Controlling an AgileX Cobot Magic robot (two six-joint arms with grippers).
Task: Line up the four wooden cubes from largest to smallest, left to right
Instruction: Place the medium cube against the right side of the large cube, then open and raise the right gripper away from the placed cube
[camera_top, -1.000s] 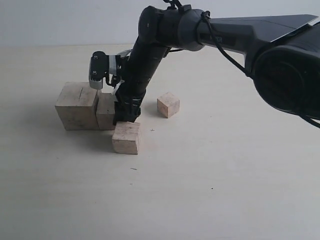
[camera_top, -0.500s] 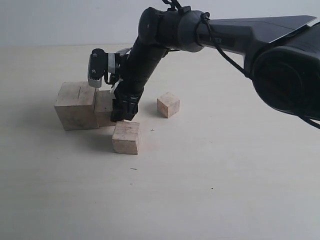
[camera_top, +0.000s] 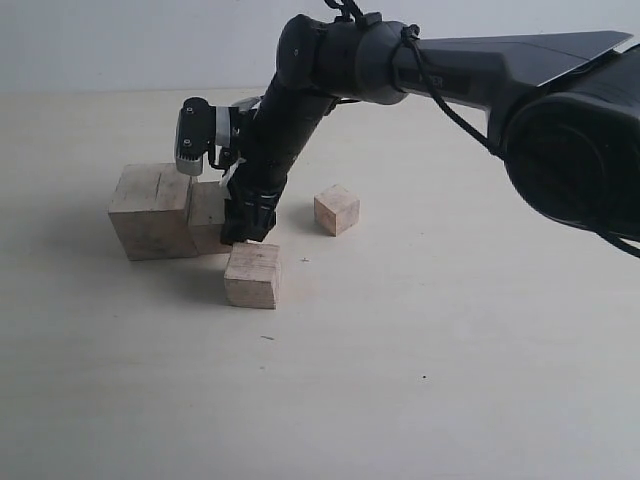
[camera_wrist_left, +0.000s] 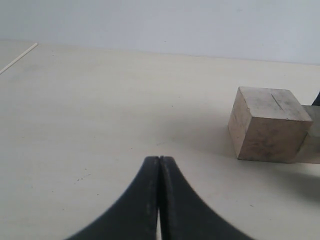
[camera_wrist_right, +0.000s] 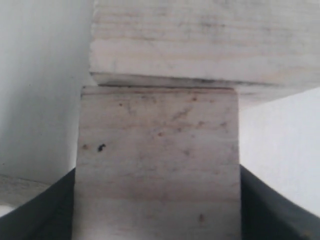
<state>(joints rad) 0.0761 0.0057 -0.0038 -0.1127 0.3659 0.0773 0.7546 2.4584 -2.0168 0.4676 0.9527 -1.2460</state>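
Observation:
The largest cube (camera_top: 150, 212) stands at the left, and the second-largest cube (camera_top: 207, 216) presses against its right face. My right gripper (camera_top: 238, 225) reaches across from the right and is shut on that second cube. In the right wrist view the held cube (camera_wrist_right: 157, 165) fills the space between the dark fingers (camera_wrist_right: 50, 210), with the largest cube (camera_wrist_right: 205, 40) just beyond it. A mid-small cube (camera_top: 252, 275) lies in front of the gripper, and the smallest cube (camera_top: 337, 209) sits to its right. My left gripper (camera_wrist_left: 159, 159) is shut and empty, away from the largest cube (camera_wrist_left: 270, 125).
The pale tabletop (camera_top: 420, 340) stretches bare to the front and right of the cubes. The right arm's dark links (camera_top: 450, 70) hang over the back right of the scene. A white wall runs behind the table.
My right gripper shifted the second-largest cube slightly left and back, closing it against the largest cube. In the last half second almost nothing moved.

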